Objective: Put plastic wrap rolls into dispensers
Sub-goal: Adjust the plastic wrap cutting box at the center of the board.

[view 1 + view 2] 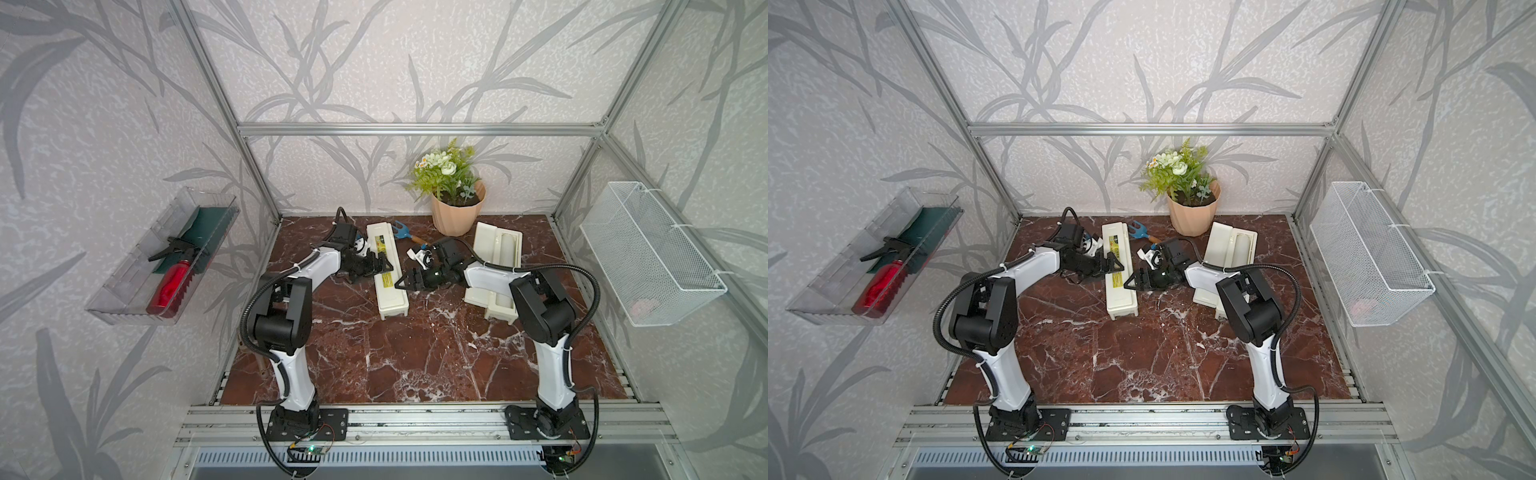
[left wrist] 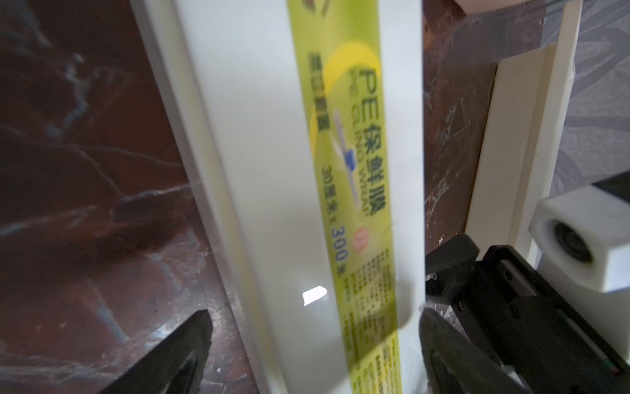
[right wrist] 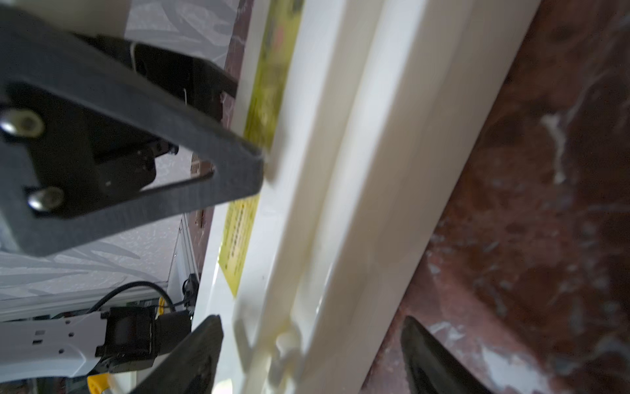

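Cream dispenser [image 1: 392, 297] sits inside the spread left fingers [image 2: 177, 351] and the spread right fingers [image 3: 184, 358], ungripped.

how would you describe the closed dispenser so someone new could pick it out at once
On the red marble table, look just left of the peach flower pot at the back. The closed dispenser is the long cream box lying there, lid shut with a yellow-green label strip on top; the open dispenser further right shows a roll inside and no label.
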Available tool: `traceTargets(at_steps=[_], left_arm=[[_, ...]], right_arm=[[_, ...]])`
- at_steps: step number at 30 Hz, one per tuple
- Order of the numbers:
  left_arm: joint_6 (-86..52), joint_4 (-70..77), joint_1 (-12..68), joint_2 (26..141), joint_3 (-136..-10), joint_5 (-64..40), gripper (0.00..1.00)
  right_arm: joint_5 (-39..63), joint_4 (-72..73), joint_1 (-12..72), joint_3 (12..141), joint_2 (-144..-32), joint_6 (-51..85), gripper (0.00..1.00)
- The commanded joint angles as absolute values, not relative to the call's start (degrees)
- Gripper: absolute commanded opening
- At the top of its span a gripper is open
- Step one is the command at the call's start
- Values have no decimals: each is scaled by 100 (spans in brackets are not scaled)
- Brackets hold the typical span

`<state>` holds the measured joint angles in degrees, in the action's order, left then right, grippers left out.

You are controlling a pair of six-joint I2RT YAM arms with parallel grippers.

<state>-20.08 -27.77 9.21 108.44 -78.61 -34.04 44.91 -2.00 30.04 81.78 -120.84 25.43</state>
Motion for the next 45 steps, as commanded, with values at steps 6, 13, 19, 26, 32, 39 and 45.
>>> traceTargets(at_steps=[6, 13, 19, 26, 32, 39, 45], left_arm=[[-1892, -2914, 406, 11413, -9103, -3207, 94], [-1905, -2765, 369, 12345, -10122, -3206, 93], [-1986, -2754, 352, 12964, -10501, -3443, 88], [-2036, -2859, 364, 13016, -10421, -3387, 85], [-2083, -3205, 385, 13130, -10461, -3568, 80], [-2254, -3860, 394, 13344, -10942, -3750, 78], [-2092, -4145, 570, 13335, -11072, -3904, 78]], right_arm=[[3909, 454, 2787, 9792, -13209, 2887, 84], [3998, 139, 2788, 11629, -14565, 3199, 84], [4060, -151, 2797, 12556, -15248, 3549, 83], [4358, -509, 2790, 13424, -15897, 4303, 53], [4423, -2039, 2850, 14972, -16571, 3999, 44], [4171, -2900, 2910, 15100, -16596, 3531, 49], [4269, -2830, 2990, 14974, -16492, 3330, 67]])
